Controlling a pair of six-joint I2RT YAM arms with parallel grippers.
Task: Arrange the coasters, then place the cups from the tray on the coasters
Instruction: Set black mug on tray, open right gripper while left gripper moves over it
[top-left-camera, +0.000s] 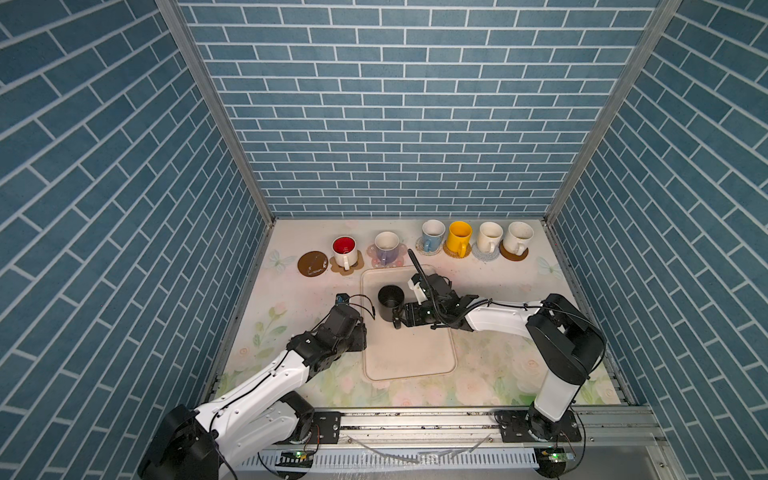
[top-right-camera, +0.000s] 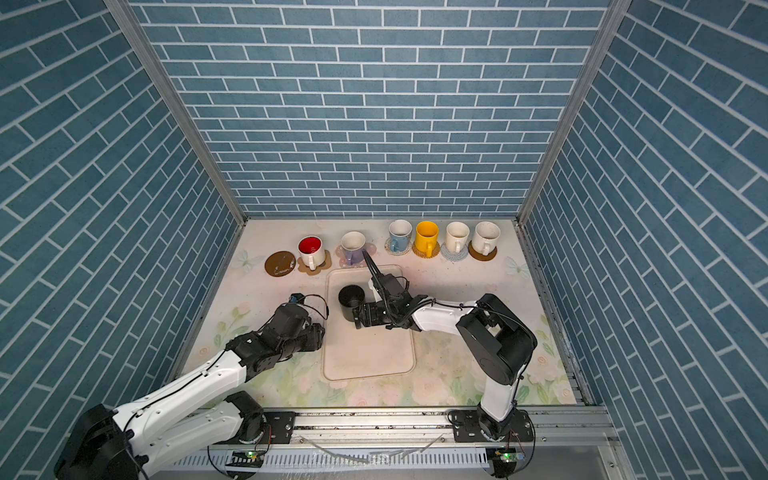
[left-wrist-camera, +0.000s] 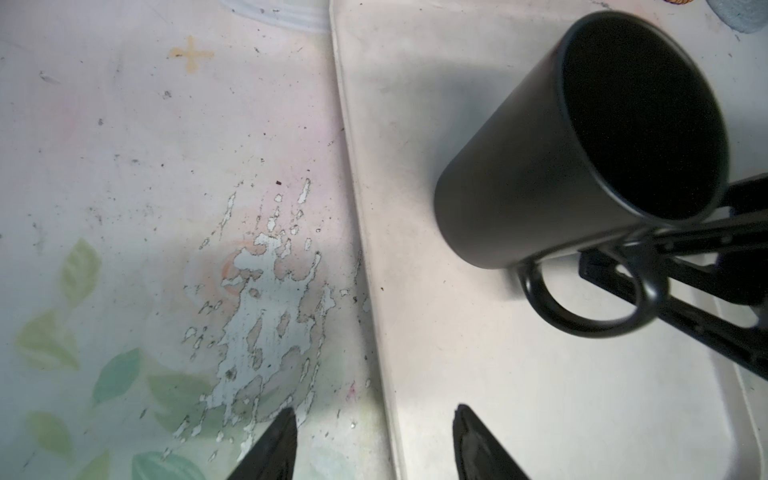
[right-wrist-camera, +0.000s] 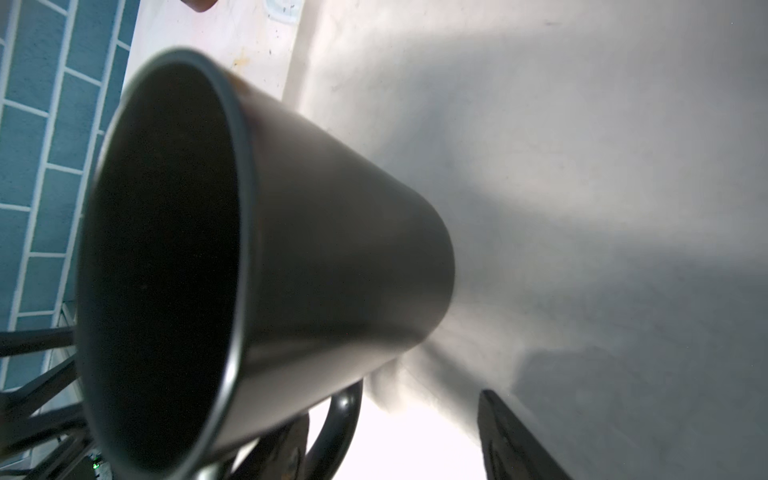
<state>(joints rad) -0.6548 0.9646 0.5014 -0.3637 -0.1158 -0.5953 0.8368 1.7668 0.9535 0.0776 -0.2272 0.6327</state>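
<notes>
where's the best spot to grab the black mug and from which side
Take the black mug by its handle loop. It stands upright on the tray, and the handle juts toward the right gripper, whose open jaws straddle it. Coming in level from that side looks best.

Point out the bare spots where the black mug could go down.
The empty brown disc, left of the red-lined mug. The tray's near half, in front of the black mug, is bare too. The back row from the lavender mug rightward is crowded.

White arm links (top-left-camera: 266, 386), black joints (top-left-camera: 565, 345), black cables (top-left-camera: 416, 265).
</notes>
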